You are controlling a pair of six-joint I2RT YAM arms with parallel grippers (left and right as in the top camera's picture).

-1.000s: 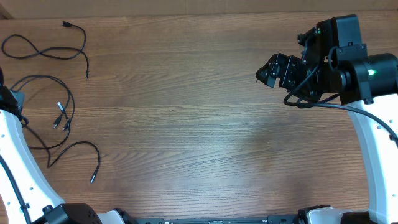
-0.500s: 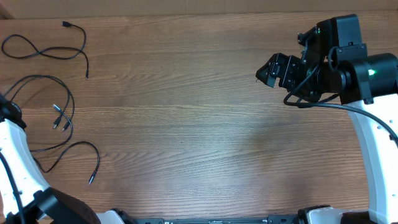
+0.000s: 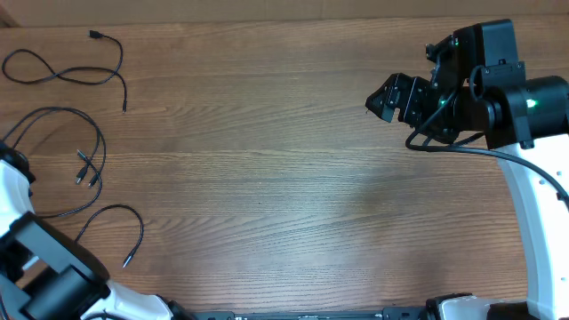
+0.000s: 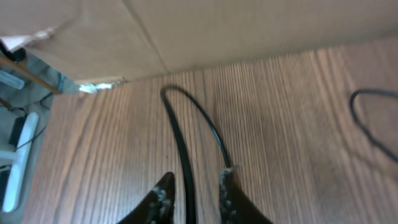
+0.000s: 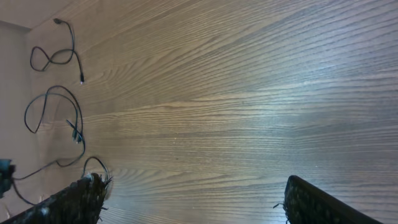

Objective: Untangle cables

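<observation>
Thin black cables lie at the table's far left. One loose cable (image 3: 62, 76) sits alone at the back corner. A second bundle (image 3: 84, 164) loops nearer the front, with small plugs at its middle. In the left wrist view my left gripper (image 4: 196, 180) has its fingers a little apart, and a cable (image 4: 180, 130) lies on the table below them. Another cable (image 4: 367, 118) curves at the right. Over the back right of the table, my right gripper (image 3: 387, 98) hangs wide open and holds nothing (image 5: 196, 193). The same cables (image 5: 68, 112) show far off in its wrist view.
A cardboard wall (image 4: 217, 31) stands behind the table. Beyond the table's left edge is clutter (image 4: 18, 124). My left arm's white link (image 3: 18, 200) lies along the left edge of the overhead view. The wooden table (image 3: 267, 178) spreads between the two arms.
My left gripper's fingers have parted from shut. The left arm has drawn back toward the front left corner. The right arm has not moved.
</observation>
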